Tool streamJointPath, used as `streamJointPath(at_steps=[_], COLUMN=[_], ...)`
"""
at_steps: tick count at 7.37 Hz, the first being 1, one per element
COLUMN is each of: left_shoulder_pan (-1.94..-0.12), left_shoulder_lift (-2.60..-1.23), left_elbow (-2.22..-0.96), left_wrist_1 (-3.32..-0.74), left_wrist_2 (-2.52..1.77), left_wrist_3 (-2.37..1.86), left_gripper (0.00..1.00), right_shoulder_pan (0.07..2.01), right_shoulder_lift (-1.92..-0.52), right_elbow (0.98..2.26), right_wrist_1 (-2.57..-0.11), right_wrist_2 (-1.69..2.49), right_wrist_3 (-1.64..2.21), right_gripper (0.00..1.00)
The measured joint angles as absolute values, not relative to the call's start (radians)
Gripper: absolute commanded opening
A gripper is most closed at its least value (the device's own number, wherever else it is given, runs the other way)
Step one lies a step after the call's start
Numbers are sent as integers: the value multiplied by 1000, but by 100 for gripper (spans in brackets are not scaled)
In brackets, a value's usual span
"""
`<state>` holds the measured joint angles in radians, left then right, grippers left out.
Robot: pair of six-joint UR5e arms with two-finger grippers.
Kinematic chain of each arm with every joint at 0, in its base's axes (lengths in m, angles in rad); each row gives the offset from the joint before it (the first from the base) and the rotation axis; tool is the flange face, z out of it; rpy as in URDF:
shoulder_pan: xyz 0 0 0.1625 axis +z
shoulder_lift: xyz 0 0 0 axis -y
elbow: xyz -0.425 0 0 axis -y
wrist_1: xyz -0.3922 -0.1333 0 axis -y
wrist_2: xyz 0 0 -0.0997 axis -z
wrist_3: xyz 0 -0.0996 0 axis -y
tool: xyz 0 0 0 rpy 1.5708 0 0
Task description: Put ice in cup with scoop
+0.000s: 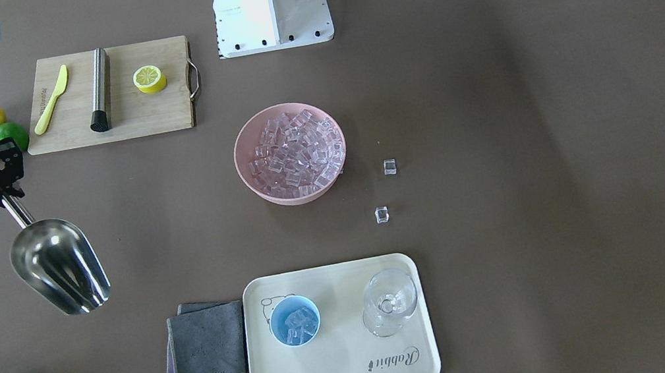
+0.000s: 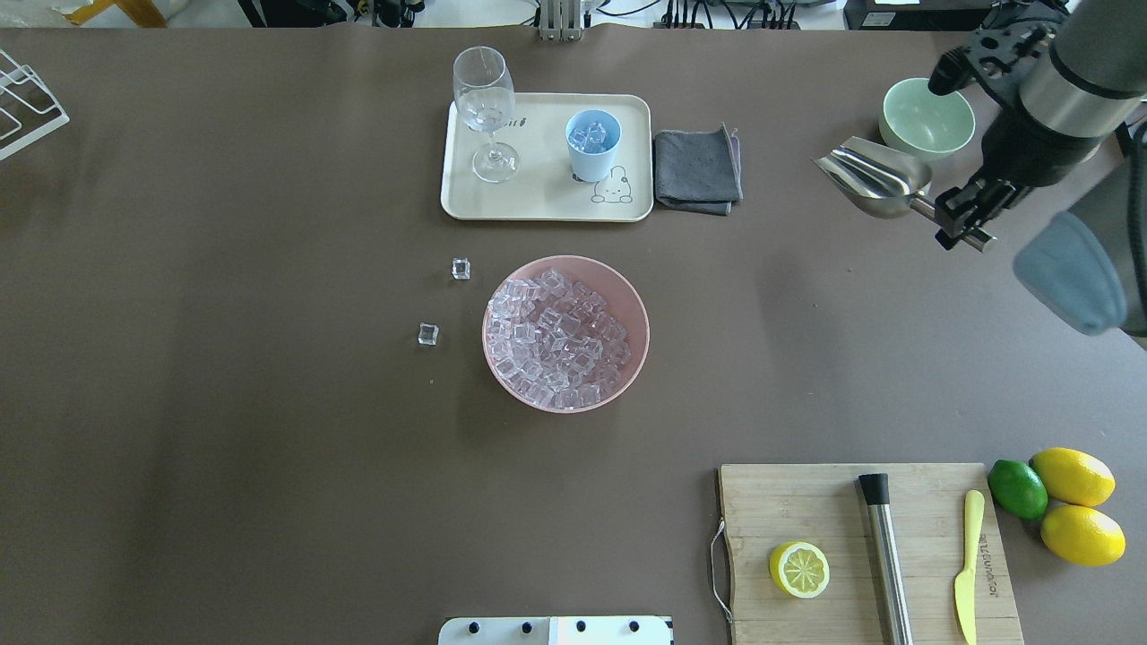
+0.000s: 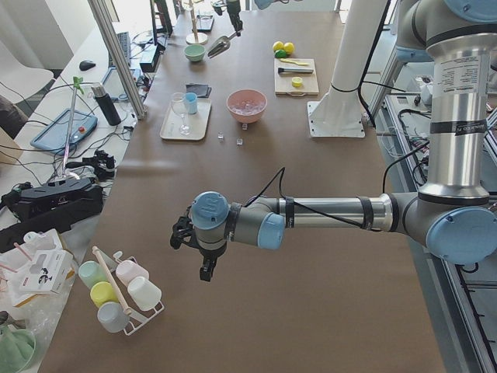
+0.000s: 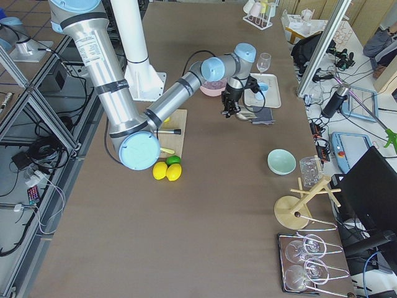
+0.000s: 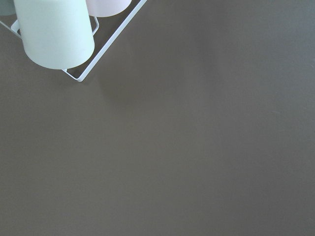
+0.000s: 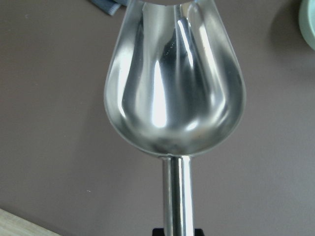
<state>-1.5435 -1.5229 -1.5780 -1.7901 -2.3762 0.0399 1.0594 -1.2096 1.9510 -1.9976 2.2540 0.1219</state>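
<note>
I'm seeing a matte brown tabletop [image 2: 224, 358]. My right gripper [image 2: 961, 215] is pinching the handle of the shiny steel scoop [image 2: 869, 175], aloft near the green bowl [image 2: 927, 116]; glassy ice [image 2: 591, 136] is sitting in the blue cup [image 2: 593, 163]. Left gripper [image 3: 206, 260]: open and empty.

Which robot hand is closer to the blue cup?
Right. The right hand holds the scoop just beyond the cloth from the cup. The left hand hangs far down the table, by the mug rack.
</note>
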Motion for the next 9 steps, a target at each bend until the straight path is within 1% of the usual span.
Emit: streamJointPath(at_steps=[1, 2, 3, 4, 6, 8, 9], left_shoulder_pan=[-1543, -1543, -1543, -1543, -1540, -1536, -1536], left_shoulder_lift=[-1526, -1530, -1533, -1535, -1536, -1540, -1541], left_elbow=[-1574, -1567, -1562, -1559, -1557, -1557, -1554], left_wrist_1=[-1790, -1791, -1791, -1792, -1792, -1792, -1792], left_wrist_2=[-2376, -2376, -2376, -2375, -2375, -2375, -2375], left_wrist_3=[40, 40, 40, 40, 40, 40, 40], left_gripper=[100, 99, 99, 99, 99, 99, 99], right_shoulder_pan=[1067, 1070, 1075, 1084, 1101, 1124, 1132], right_shoulder_lift=[-1356, -1510, -1647, -1741, -1836, -1891, -1903], right_elbow=[2018, 2056, 2067, 2051, 1973, 1894, 1829], right_wrist_1=[-1874, -1709, -1552, -1433, -1251, -1122, -1041], right_wrist_2=[2261, 2265, 2265, 2262, 2244, 2238, 2236], right_wrist_3=[283, 427, 518, 562, 599, 600, 596], right_gripper=[0, 0, 0, 0, 0, 0, 0])
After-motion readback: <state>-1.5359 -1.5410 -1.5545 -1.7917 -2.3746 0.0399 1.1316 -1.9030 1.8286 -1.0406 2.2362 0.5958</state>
